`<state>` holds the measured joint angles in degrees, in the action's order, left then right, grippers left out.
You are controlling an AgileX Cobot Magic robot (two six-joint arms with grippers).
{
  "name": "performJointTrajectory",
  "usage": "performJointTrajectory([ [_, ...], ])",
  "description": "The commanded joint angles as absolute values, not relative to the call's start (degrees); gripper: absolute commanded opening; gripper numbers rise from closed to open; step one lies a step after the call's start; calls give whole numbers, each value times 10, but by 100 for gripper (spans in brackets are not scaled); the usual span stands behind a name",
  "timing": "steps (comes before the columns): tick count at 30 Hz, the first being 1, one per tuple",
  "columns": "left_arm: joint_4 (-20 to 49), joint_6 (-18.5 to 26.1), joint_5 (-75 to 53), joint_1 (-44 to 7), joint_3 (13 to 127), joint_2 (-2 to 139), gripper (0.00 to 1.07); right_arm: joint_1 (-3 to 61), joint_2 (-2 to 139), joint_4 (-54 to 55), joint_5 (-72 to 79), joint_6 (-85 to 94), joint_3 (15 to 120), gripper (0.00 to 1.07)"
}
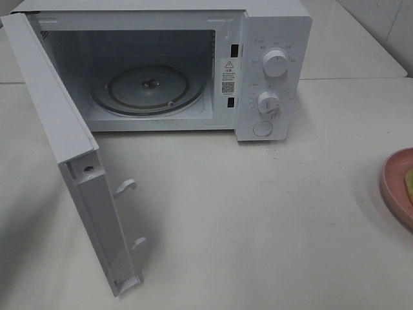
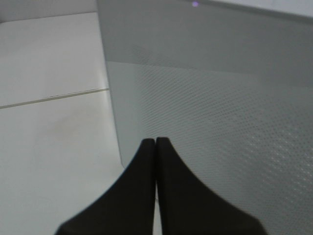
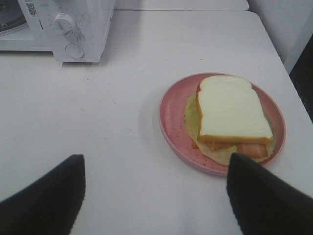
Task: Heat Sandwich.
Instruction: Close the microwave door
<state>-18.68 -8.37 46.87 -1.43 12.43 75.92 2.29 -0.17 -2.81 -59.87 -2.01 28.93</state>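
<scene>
On my right wrist camera, the right gripper (image 3: 155,188) hangs with its two black fingers (image 3: 44,196) spread wide apart, holding nothing and touching nothing, above the white table (image 3: 122,122). Just beyond the fingers sits one pink plate (image 3: 168,115) carrying the one sandwich (image 3: 232,107), white bread on top with pale yellow-green filling and something orange showing at its near edge. Farther off, at the corner of that view, I see the one microwave (image 1: 271,71). On my left wrist camera, the left gripper (image 2: 155,142) has its fingers pressed together with nothing between them, close to the dotted face of the microwave door (image 2: 220,122); I cannot tell whether the tips touch it. From the high camera, the door (image 1: 58,135) stands swung open, the glass turntable (image 1: 148,87) lies bare inside, two dials (image 1: 275,62) and one round button sit on the panel, and the plate (image 1: 395,187) shows only at the right edge.
</scene>
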Motion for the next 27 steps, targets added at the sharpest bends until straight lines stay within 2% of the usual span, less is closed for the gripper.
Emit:
performJointTrajectory([
  [1, -196, -94, 487, -49, 145, 797, 0, 20, -18, -25, -595, -18, 289, 76],
  [5, -168, -85, 492, -87, 153, 814, 0, 20, -18, -25, -595, -18, 289, 76],
  [8, -106, -56, 517, -125, 154, 834, 0, 20, -18, -25, -595, -18, 289, 76],
  [14, -49, -14, 529, -183, 163, 854, 0, 20, -18, -25, -595, -18, 289, 76],
  [18, 41, 32, 546, -248, 175, 882, 0, 20, -18, -25, -595, -18, 289, 76],
  [27, 123, 58, 547, -315, 222, 921, 0, 20, -18, -25, -595, -18, 289, 76],
])
